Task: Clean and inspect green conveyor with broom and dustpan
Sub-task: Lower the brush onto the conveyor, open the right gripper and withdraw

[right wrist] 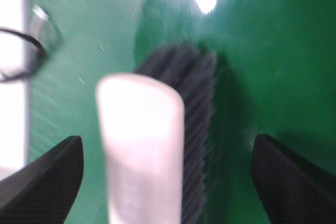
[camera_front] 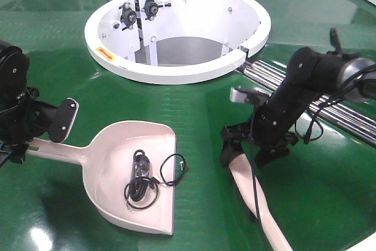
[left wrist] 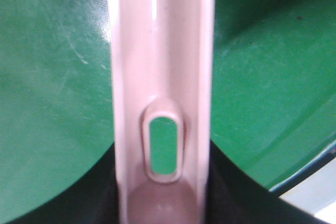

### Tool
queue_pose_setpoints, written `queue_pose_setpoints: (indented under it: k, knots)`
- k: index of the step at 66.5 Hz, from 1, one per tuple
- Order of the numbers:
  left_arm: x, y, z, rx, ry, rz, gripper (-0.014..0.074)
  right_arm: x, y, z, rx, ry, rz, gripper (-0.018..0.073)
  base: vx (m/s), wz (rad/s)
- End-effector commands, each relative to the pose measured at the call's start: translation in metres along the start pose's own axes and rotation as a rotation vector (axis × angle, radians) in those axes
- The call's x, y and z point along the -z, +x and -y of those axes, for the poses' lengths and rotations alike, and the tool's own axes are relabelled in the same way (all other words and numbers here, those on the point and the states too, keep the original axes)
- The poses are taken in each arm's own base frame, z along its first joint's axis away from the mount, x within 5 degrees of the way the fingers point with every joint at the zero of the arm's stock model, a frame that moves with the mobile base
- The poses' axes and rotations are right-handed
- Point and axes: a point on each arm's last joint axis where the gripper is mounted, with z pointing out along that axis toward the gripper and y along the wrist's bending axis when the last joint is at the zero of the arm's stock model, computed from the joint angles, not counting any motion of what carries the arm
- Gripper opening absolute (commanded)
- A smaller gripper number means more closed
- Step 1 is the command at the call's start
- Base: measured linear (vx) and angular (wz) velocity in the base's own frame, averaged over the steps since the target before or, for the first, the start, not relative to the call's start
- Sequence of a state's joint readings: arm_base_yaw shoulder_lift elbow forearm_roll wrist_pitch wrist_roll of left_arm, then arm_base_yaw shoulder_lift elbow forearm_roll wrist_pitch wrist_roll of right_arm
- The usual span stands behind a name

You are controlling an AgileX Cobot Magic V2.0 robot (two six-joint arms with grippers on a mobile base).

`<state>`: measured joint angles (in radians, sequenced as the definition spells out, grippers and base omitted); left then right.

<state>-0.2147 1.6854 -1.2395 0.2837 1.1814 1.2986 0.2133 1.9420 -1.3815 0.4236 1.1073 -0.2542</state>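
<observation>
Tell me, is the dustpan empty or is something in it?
Not empty. A tangled black cord lies inside the dustpan, near its flat front edge.

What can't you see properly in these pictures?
- Broom: front view, handle end cut off by bottom edge; bristles mostly hidden under its pink body; blurred in right wrist view.
- Black cord in dustpan: too small to identify.
- Left wrist view: only dustpan handle shows.
</observation>
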Motion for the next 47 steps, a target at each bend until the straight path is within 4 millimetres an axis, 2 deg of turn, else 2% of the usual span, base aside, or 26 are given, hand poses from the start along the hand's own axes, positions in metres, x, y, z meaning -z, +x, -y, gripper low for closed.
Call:
queue_pose_setpoints:
  k: [1, 9, 17, 27, 34, 38, 47]
  knots:
    - [0.017, 0.002, 0.0, 0.001, -0.053, 0.014, -0.0023, 0.048, 0.0, -0.016, 0.055, 0.013, 0.188, 0.0601, 0.0, 0.0]
    - [0.017, 0.002, 0.0, 0.001, -0.053, 0.014, -0.0023, 0.076, 0.003, -0.024, 0.099, 0.062, 0.333, 0.0598, 0.0, 0.0]
    - [0.017, 0.002, 0.0, 0.001, -0.053, 0.014, -0.0023, 0.114, 0.013, -0.039, 0.163, 0.122, 0.498, 0.0591, 0.0, 0.0]
    - [0.017, 0.002, 0.0, 0.001, -0.052, 0.013, -0.0023, 0.16, 0.035, -0.058, 0.223, 0.174, 0.689, 0.0581, 0.0, 0.0]
    - [0.017, 0.002, 0.0, 0.001, -0.052, 0.013, -0.0023, 0.183, 0.054, -0.068, 0.236, 0.204, 0.801, 0.0557, 0.0, 0.0]
    - [0.017, 0.002, 0.0, 0.001, -0.052, 0.013, -0.0023, 0.186, 0.064, -0.069, 0.236, 0.211, 0.861, 0.0532, 0.0, 0.0]
    - [0.017, 0.002, 0.0, 0.001, -0.052, 0.013, -0.0023, 0.188, 0.103, -0.066, 0.231, 0.226, 1.041, 0.0423, 0.0, 0.0]
